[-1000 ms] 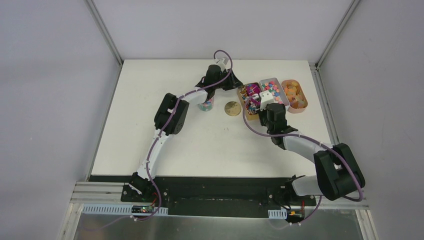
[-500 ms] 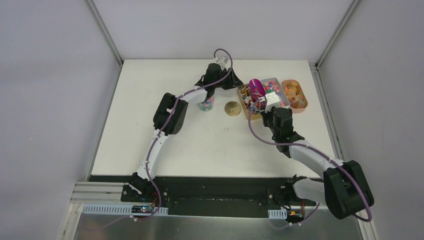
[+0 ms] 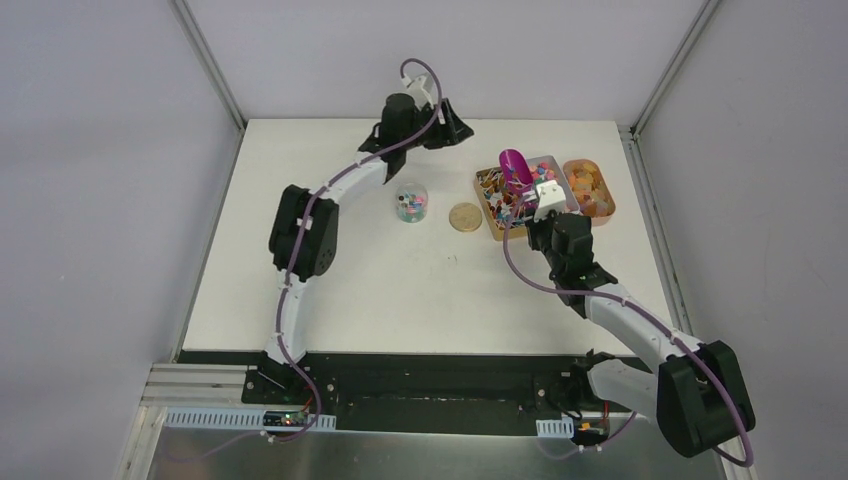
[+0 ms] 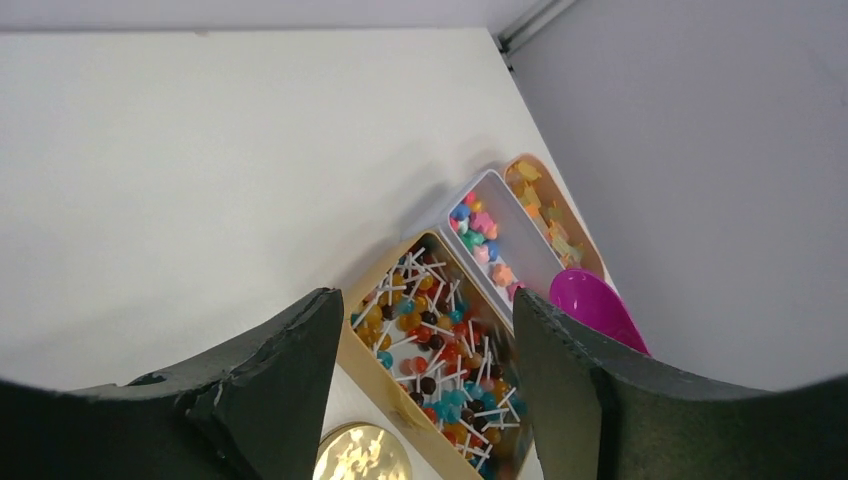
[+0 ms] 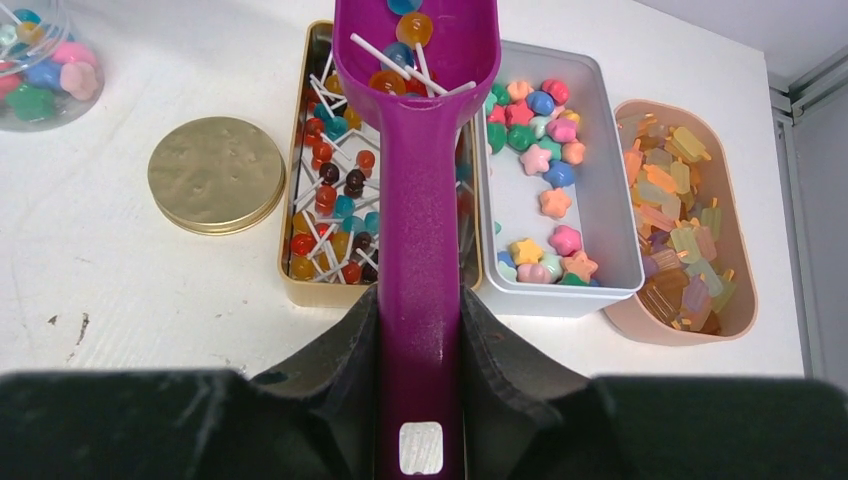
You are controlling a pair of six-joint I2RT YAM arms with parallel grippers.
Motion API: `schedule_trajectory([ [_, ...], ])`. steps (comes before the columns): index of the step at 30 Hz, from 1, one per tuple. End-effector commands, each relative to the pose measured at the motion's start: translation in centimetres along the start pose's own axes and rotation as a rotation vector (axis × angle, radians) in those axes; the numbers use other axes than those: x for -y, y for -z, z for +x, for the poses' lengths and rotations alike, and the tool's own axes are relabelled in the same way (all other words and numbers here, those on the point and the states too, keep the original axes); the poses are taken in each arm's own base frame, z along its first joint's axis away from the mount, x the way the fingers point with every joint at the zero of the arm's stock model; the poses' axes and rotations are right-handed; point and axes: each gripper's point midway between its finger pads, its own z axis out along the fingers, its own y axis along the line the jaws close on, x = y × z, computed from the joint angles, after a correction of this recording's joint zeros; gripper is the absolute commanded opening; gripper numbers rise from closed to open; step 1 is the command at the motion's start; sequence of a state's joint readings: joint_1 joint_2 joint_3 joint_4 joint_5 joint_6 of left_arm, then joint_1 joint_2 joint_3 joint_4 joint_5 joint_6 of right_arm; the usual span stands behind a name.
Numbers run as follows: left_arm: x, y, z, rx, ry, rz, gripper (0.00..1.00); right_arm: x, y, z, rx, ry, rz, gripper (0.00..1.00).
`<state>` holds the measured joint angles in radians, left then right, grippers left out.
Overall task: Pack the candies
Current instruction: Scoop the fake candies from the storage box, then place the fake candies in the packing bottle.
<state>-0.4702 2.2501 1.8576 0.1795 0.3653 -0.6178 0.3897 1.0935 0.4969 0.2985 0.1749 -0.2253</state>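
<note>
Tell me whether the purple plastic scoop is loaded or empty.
Loaded: the purple plastic scoop carries several small white-stick lollipops in its bowl.

Twin arms, white and black.
White links, black joint housings on left arm [image 3: 300,238], right arm [image 3: 625,315]; purple cables [image 3: 424,70]; left gripper [image 4: 425,310], right gripper [image 5: 418,300] matt black.

**Desk:** How does the overhead view look?
**Photographer:** Soft, even light floods the white table [image 3: 420,290]. There is no glare, and only faint shadows sit under the arms [image 3: 300,235].
**Desk:** And the left wrist?
**Photographer:** The dark fingers [image 4: 270,400] at six o'clock are out of focus. The lollipop tray [image 4: 388,400] is slightly smeared, with a grey shadow toward its twelve o'clock.
**Desk:** The right wrist?
**Photographer:** It is crisp at centre. The gold lid [image 5: 215,175] at nine o'clock has a dull sheen, the purple scoop [image 5: 420,250] gleams, and the black fingers [image 5: 310,400] blur at six.
</note>
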Motion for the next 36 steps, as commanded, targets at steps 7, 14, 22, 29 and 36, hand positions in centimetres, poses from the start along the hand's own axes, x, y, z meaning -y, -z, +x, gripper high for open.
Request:
schedule_trajectory([
  [7, 3.5, 11.4, -9.8, 0.166, -0.155, -0.070, 0.99, -1.0, 0.6, -6.6, 0.119, -0.017, -0.049, 0.00],
  [14, 3.8, 20.3, -10.2, 0.180, -0.270, -0.234, 0.99, -2.7, 0.9, -8.4, 0.096, 0.058, -0.100, 0.00],
  [22, 5.5, 31.3, -9.0, 0.301, -0.407, -0.361, 0.99, -6.4, 0.4, -9.6, 0.049, 0.193, -0.138, 0.00],
  [29, 4.5, 37.7, -6.3, 0.405, -0.477, -0.454, 0.99, -9.5, -0.4, -10.1, 0.000, 0.298, -0.187, 0.00],
  [36, 4.7, 40.9, -5.3, 0.517, -0.486, -0.459, 0.99, -12.4, -1.0, -9.7, -0.063, 0.389, -0.242, 0.00],
])
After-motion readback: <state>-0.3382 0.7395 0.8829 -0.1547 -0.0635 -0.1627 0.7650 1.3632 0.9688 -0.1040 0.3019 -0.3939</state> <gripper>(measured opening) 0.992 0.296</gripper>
